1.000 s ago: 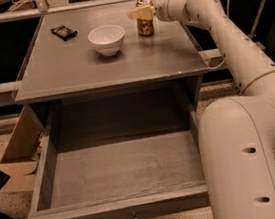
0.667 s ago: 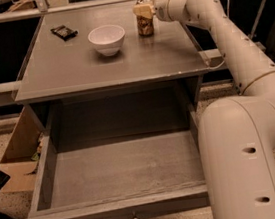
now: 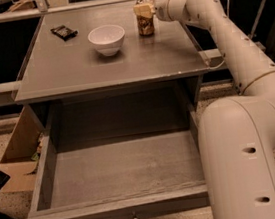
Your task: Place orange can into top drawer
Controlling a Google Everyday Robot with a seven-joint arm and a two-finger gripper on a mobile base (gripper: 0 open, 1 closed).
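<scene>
The pincer (image 3: 143,9) sits at the far right corner of the counter (image 3: 97,69), pressed against the upper part of the orange can (image 3: 146,25). Over the last second almost nothing has shifted: the pincer has closed on the can's top, and the can stands upright in the same spot, its base apparently on the counter; that reads as a grasp being made rather than a lift begun. The arm (image 3: 228,34) reaches back from the lower right in one long curve. Just left of the can, apart from it, is the white bowl (image 3: 106,38); farther left lies a small dark packet (image 3: 64,32). Below the counter's front edge the top drawer (image 3: 120,167) is pulled fully out, its knob (image 3: 134,218) facing forward; so the receiving end seems ready, and what remains is lifting the can, carrying it forward over the edge and lowering it in.
</scene>
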